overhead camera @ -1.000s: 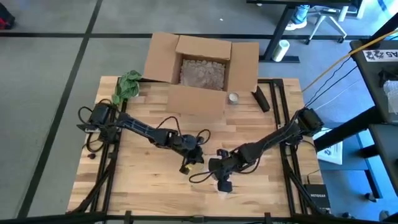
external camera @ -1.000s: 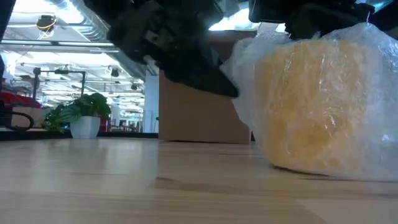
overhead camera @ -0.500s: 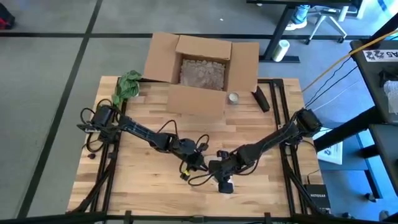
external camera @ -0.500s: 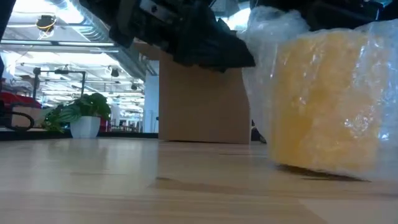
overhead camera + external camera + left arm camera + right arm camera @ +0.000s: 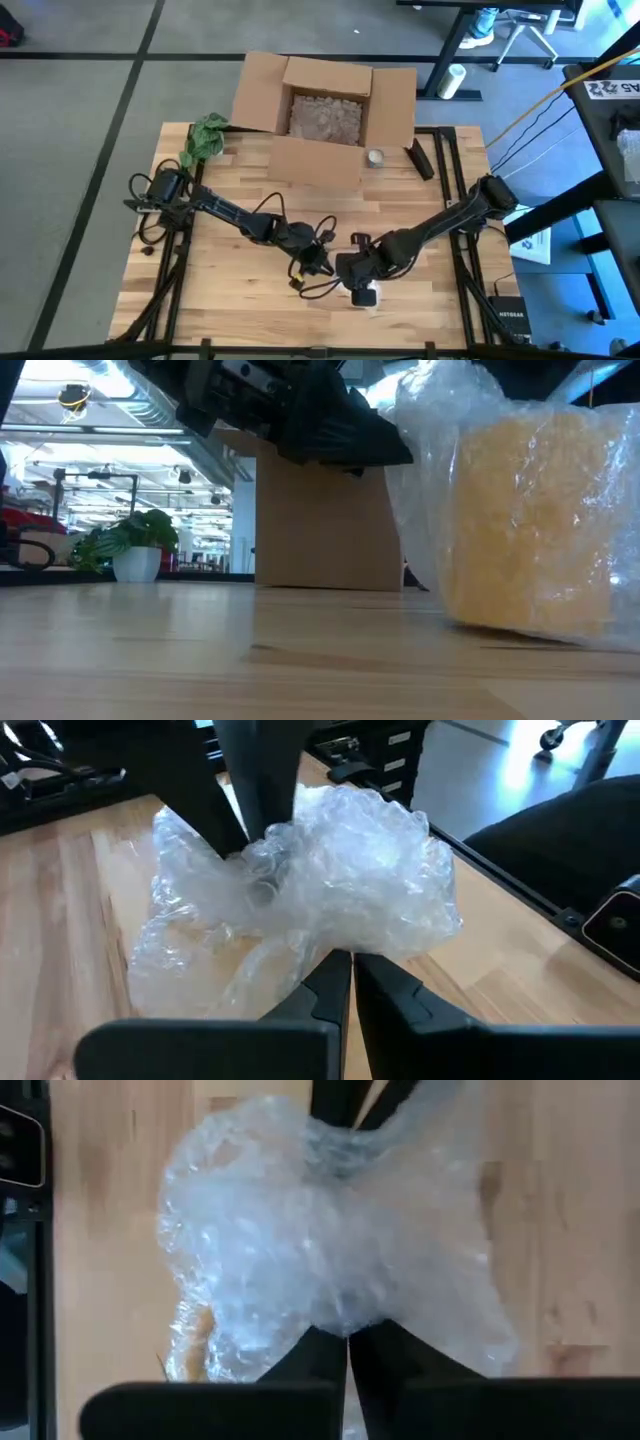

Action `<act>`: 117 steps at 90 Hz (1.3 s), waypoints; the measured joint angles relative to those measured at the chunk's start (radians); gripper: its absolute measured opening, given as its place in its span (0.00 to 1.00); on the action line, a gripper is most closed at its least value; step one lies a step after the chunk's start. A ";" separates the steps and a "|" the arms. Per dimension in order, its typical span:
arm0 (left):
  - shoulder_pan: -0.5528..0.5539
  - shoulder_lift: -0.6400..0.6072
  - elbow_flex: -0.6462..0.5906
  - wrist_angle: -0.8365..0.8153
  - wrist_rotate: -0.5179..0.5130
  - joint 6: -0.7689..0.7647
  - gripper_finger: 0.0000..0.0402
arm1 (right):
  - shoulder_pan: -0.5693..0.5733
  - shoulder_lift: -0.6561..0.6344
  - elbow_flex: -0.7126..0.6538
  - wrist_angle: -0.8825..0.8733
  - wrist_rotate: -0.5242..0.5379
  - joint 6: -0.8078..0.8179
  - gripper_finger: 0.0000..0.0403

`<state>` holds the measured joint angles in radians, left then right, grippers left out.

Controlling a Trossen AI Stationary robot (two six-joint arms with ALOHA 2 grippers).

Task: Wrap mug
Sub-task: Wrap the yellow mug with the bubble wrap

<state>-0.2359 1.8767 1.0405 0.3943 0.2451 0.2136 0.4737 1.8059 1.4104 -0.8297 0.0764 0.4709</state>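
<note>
A yellow mug (image 5: 525,525) stands on the wooden table near its front edge, swathed in clear bubble wrap (image 5: 320,890). The wrap bunches loosely over the mug's top (image 5: 440,410). My left gripper (image 5: 318,262) is at the bundle's left side, shut on the wrap. My right gripper (image 5: 358,285) is directly over the bundle, shut on the gathered wrap. In the left wrist view, the right gripper's fingers (image 5: 250,810) come down onto the wrap's top. My left gripper pinches a fold of the bubble wrap (image 5: 330,945) between its two fingers, coming almost level from the table's left at the bundle's upper side (image 5: 395,450). My right gripper pinches the gathered top of the wrap (image 5: 345,1315) from above, pointing down. The wrapped mug rests with its bottom on the table.
An open cardboard box (image 5: 325,115) with filler inside stands at the table's far middle. A green plant in a white pot (image 5: 135,545) is at the far left. A small round tin (image 5: 375,157) and a black object (image 5: 420,160) lie right of the box. Bare tabletop lies to the left.
My left gripper has moved toward the table's right and near edge, up to the wrapped mug, and now meets the wrap. The bundle has shifted a little with my right gripper, and the wrap over its top is gathered higher.
</note>
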 joint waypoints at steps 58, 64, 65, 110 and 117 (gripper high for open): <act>-0.035 0.000 0.051 0.008 0.047 0.065 0.00 | 0.004 0.029 -0.159 0.278 -0.080 0.022 0.00; -0.036 0.000 0.051 0.011 0.049 0.065 0.00 | 0.004 0.029 -0.165 0.282 -0.085 0.026 0.00; -0.036 0.000 0.051 0.011 0.049 0.065 0.00 | 0.004 0.029 -0.165 0.284 -0.085 0.026 0.00; -0.035 -0.001 0.052 -0.012 0.052 0.064 0.00 | 0.004 -0.005 -0.165 0.243 -0.094 0.052 0.25; -0.034 -0.001 0.052 -0.016 0.052 0.060 0.00 | 0.004 -0.034 -0.165 0.215 -0.078 0.064 0.27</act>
<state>-0.2704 1.8755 1.0927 0.3787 0.2974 0.2738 0.4782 1.7722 1.2453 -0.6146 -0.0017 0.5352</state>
